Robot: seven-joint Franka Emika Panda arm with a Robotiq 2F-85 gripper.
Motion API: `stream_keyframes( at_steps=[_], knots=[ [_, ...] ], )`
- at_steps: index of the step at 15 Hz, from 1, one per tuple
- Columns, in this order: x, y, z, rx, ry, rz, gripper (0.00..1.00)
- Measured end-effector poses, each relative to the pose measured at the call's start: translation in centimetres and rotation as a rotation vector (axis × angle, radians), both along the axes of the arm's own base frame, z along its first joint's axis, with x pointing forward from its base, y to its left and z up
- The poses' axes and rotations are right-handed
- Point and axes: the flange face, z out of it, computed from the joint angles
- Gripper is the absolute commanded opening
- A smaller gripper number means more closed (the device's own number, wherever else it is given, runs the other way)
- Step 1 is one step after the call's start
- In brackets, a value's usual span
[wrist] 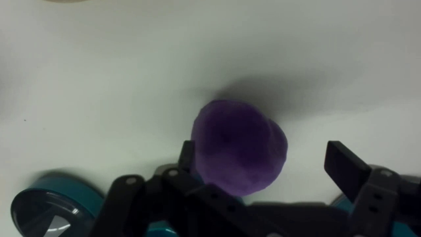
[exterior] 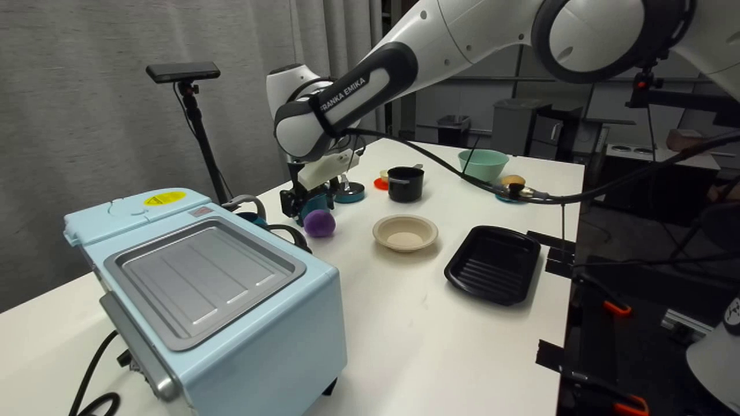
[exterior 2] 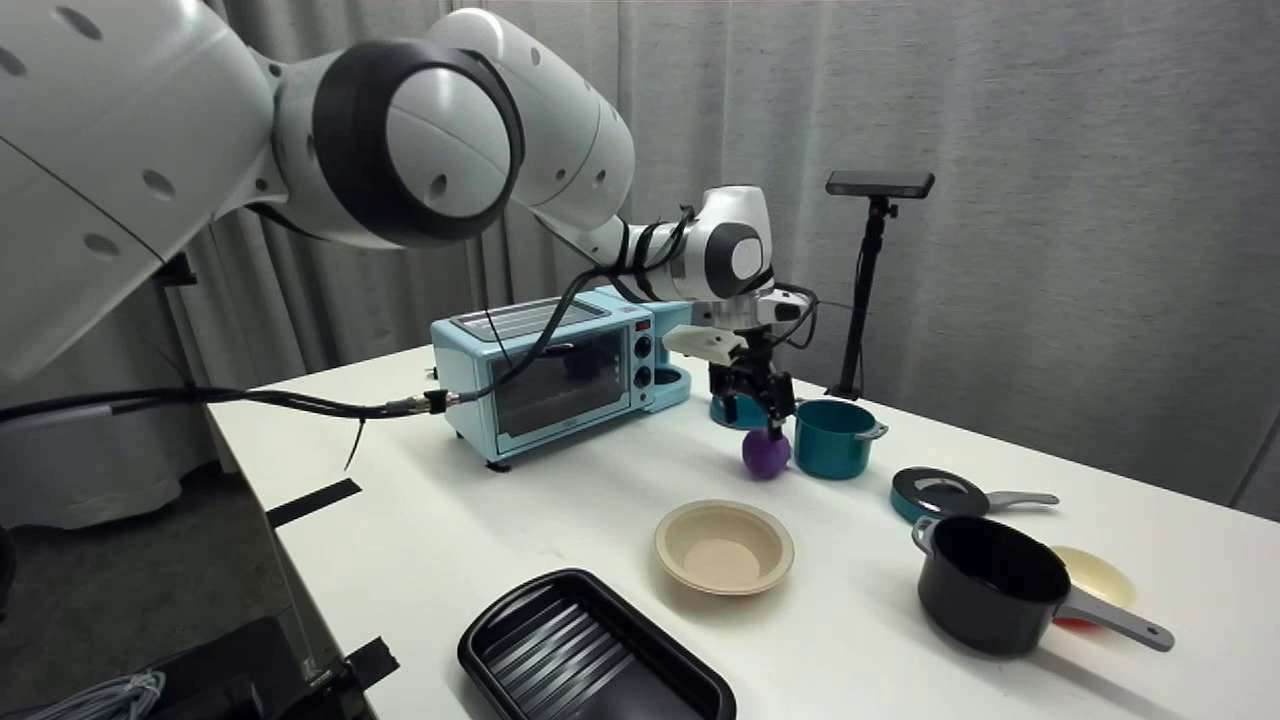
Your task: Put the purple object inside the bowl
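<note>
The purple object (exterior: 319, 223) is small and rounded and rests on the white table. It shows in both exterior views (exterior 2: 766, 453) and large in the wrist view (wrist: 235, 148). My gripper (wrist: 263, 153) is open around it. The left finger in the wrist view is against or very near its side; a gap separates it from the right finger. In both exterior views the gripper (exterior: 309, 202) is low, just above and beside the object (exterior 2: 752, 418). The beige bowl (exterior: 404, 239) stands apart and empty on the table (exterior 2: 722, 565); only its edge shows in the wrist view (wrist: 65, 1).
A teal pot (exterior 2: 832, 445) stands right beside the purple object, with another teal item (exterior 2: 738, 412) behind the gripper. A lidded teal pan (exterior 2: 940, 493), a black pot (exterior 2: 990, 590), a black ribbed tray (exterior: 494, 266), a light-green bowl (exterior: 484, 164) and a blue toaster oven (exterior: 277, 346) stand around.
</note>
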Motion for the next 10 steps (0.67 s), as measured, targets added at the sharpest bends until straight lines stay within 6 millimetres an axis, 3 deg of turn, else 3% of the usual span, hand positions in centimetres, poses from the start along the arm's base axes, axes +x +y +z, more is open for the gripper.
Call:
stream_keyframes(
  at_steps=[3, 6, 7, 8, 10],
  knots=[
    [0.6, 2.4, -1.5, -0.008, 0.007, 0.003, 1.0],
    [0.9, 2.1, -2.3, -0.038, 0.036, -0.02, 1.0],
    [1.0, 1.5, -2.5, -0.052, 0.047, -0.033, 0.75],
    [1.1, 0.7, -2.8, -0.067, 0.057, -0.046, 0.74],
    [1.2, -1.0, -3.3, -0.093, 0.075, -0.07, 0.58]
  ],
)
